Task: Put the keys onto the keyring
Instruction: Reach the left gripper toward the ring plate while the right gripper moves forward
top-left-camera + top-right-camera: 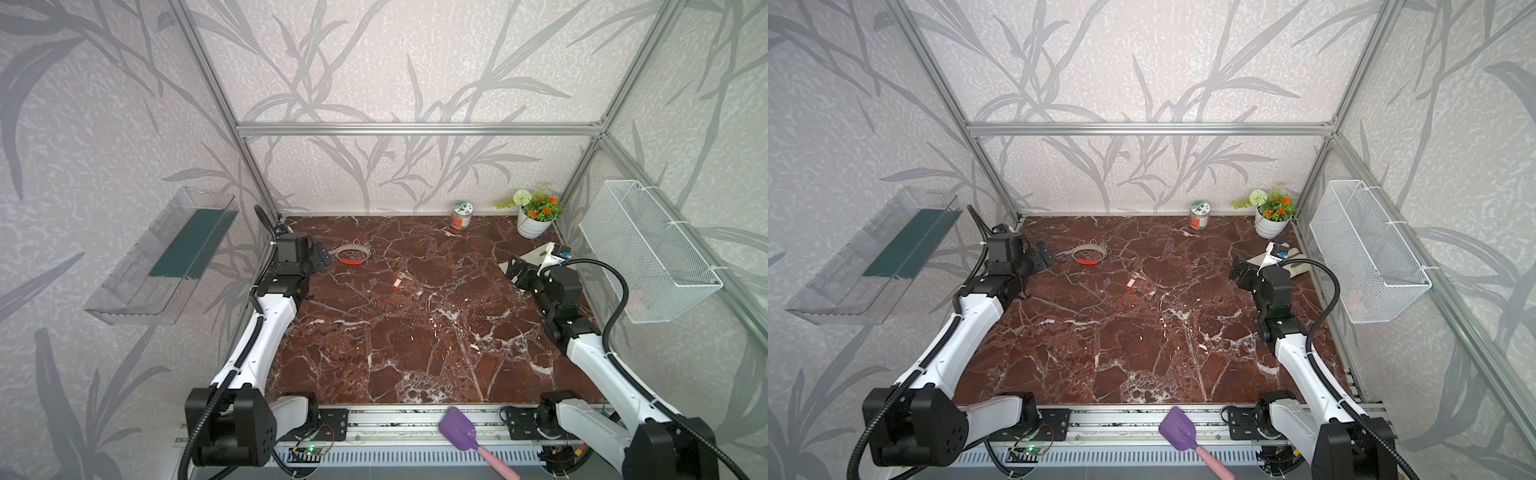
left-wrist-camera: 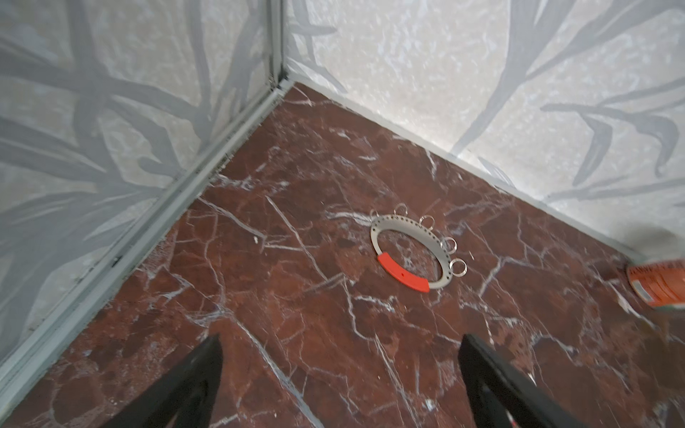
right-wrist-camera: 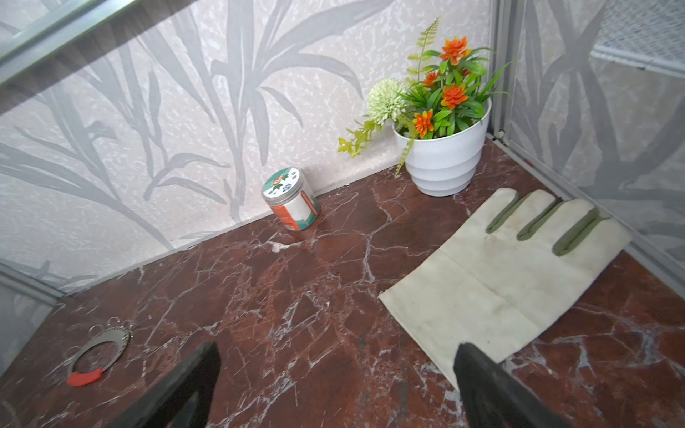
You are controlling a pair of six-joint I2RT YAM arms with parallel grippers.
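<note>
My left hand hangs spread wide and empty above the table, a slab of dark red marble crossed by white veins. Its two black fingers taper to blunt tips. Just ahead of that hand, apart from it and near the table's far left corner, the keyring lies flat. It is a thin, silvery-grey metal hoop, slightly oval from this angle and punched with small holes. One smooth red section closes the side nearest me. Tiny silver split rings stand out along its far rim.

In both top views the keys lie toward the middle of the table. They amount to one small red-orange plastic tag, rectangular with a white face, and a little metal key at its far end. The tag rests between my two hands, clear of both and well apart from the hoop.

My right hand is likewise open and holds nothing, poised by the cuff of a pale cloth glove spread flat at the right edge. No fingertip touches it. Against the back wall stand a short round jar and a ribbed white pot of flowers.
</note>
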